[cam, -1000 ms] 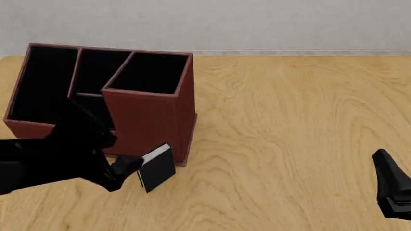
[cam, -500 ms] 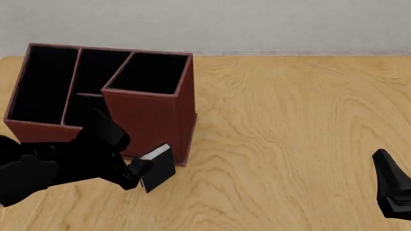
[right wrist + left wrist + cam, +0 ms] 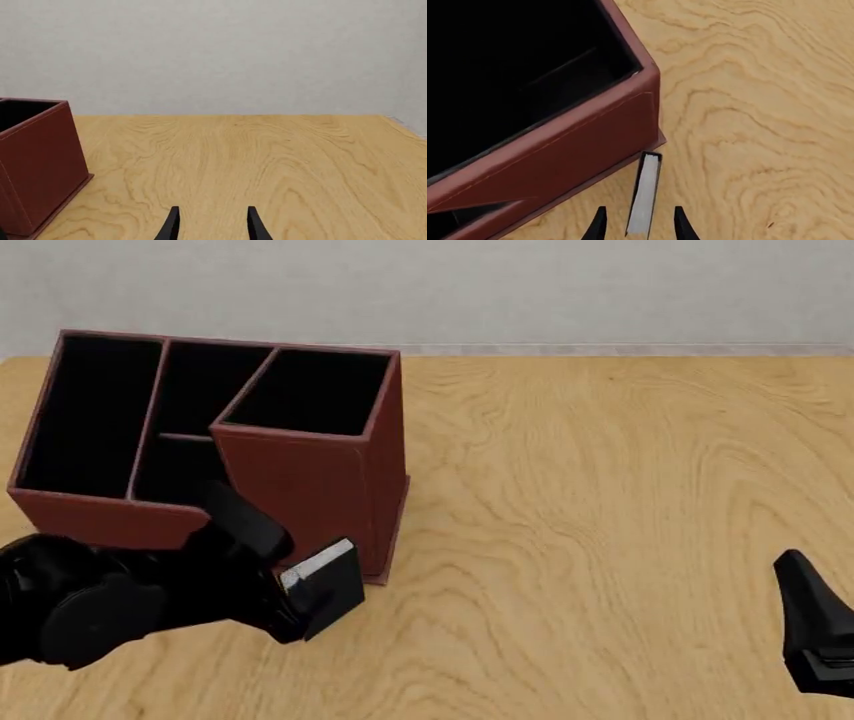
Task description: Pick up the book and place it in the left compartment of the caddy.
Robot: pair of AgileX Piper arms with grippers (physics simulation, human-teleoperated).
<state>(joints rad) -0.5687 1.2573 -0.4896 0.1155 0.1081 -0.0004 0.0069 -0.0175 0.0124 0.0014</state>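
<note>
The left gripper (image 3: 638, 227) stands open astride the thin, stiff book (image 3: 646, 192) beside the caddy (image 3: 314, 490); it looks light, best pinched across its covers.

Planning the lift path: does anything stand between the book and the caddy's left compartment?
Yes. The book sits by the caddy tower's front corner; the tower and the short slots lie between it and the left compartment.

Front cam high, looks down on table (image 3: 601, 540); wrist cams low; all share caddy (image 3: 314, 490).
</note>
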